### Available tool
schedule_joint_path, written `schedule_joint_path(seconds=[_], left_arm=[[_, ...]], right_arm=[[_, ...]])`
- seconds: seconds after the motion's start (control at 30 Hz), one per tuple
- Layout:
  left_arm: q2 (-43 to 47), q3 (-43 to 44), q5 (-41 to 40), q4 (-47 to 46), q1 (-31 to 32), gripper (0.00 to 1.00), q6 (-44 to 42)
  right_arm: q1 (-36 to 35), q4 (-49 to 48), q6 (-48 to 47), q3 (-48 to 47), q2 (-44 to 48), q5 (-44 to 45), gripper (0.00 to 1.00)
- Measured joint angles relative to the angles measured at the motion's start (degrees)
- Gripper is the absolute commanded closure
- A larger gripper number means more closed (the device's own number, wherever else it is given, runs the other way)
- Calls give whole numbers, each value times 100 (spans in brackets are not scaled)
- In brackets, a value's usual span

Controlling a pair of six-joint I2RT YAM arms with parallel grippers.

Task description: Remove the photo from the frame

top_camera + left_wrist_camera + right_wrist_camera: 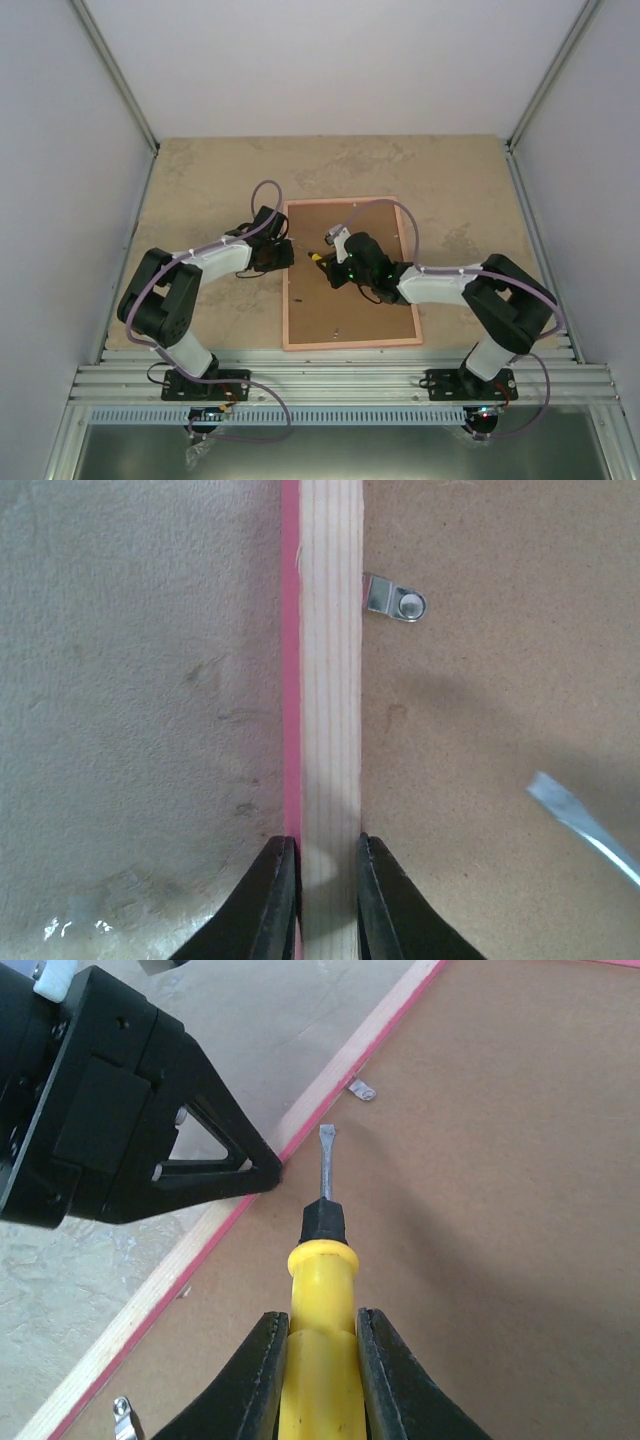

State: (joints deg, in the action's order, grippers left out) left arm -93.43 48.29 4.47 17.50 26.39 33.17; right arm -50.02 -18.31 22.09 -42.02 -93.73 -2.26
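— Tabletop (200,180), entry one: mottled beige, grey walls on three sides. What lies on it?
— Entry two, frame (350,344): pink-edged, flat at mid-table, back side up, with a brown backing board (350,310) filling it. No view shows the photo.
— Fastenings?
— One metal tab (395,600) on the board, just inside the left rail. A second tab (122,1415) sits further along the same rail.
— Grippers?
— Left gripper (328,845): clamped across the frame's bare-wood left rail, one finger touching each side. Right gripper (322,1325): clenched on the yellow handle of a screwdriver (322,1250). Its flat blade points toward the left rail, the tip over the board, short of the first tab and just beside the left gripper. Whether the tip touches the board cannot be told.
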Motion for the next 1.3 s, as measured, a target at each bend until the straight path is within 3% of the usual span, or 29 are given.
schedule_joint_path(seconds=[0.63,1.3], left_arm=[[31,-37,-2,-17,35,89,35],[33,-61,-52,-81,48,89,48]], right_arm=[[2,-234,2,-732,-1147,-129,100],[-4,-481,105,-649,-1182,-59,100]])
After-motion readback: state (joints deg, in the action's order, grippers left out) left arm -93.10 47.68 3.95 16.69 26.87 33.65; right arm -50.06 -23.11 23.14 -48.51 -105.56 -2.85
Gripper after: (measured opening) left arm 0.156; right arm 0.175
